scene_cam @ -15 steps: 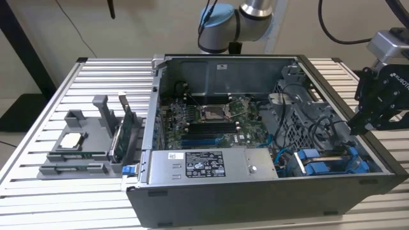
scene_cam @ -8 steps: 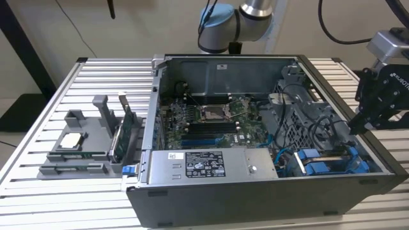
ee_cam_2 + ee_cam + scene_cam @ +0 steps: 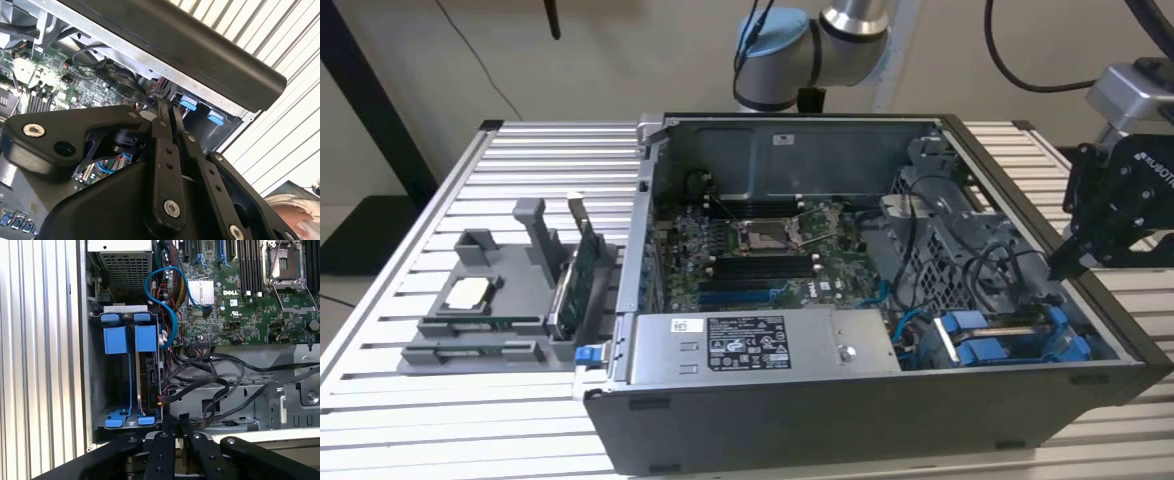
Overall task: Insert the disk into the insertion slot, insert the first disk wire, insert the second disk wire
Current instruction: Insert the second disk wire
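The insertion slot (image 3: 123, 421) is a dark-walled drive bay with bright blue rails in the open case's corner, also seen in the exterior view (image 3: 1003, 338). In one half of the bay the disk (image 3: 148, 371) stands edge-on under a blue carrier tab. The other half looks dark and hollow. A blue wire (image 3: 166, 304) loops from the board toward the disk's edge, and black wires (image 3: 210, 374) run beside it. I cannot tell whether either is plugged in. My black gripper (image 3: 175, 421) hovers just above the bay by the case wall (image 3: 1070, 262), nearly shut, probably with something thin between its fingers (image 3: 161, 131).
The motherboard (image 3: 767, 245) fills the case's middle, and a grey power supply box (image 3: 747, 345) with a white sticker lies along the near wall. A grey fixture (image 3: 494, 300) with parts stands on the slatted table (image 3: 400, 400) at the exterior view's left.
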Controlling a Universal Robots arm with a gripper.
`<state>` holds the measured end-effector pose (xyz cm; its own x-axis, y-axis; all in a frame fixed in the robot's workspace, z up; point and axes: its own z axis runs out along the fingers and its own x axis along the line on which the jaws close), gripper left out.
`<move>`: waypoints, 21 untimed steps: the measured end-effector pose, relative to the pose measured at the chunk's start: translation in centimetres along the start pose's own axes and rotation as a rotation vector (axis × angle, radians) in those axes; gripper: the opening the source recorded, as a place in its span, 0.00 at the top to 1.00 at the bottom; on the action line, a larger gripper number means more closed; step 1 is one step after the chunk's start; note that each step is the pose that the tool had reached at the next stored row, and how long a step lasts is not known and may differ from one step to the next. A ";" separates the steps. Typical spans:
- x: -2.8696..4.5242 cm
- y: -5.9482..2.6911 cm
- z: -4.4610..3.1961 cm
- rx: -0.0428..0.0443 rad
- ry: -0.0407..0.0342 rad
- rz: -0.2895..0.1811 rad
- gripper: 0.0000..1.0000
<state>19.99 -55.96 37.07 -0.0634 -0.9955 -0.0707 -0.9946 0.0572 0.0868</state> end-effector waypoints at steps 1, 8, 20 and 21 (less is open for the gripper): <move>0.00 0.00 0.00 0.0000 0.0000 0.000 0.84; 0.00 0.01 0.00 -0.0002 -0.0001 0.000 0.84; 0.06 2.27 -0.98 0.0037 -0.0011 0.000 0.84; 0.07 2.55 -0.97 0.0044 -0.0013 0.000 0.84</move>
<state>17.54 -55.96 38.26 -0.0631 -0.9954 -0.0721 -0.9950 0.0571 0.0824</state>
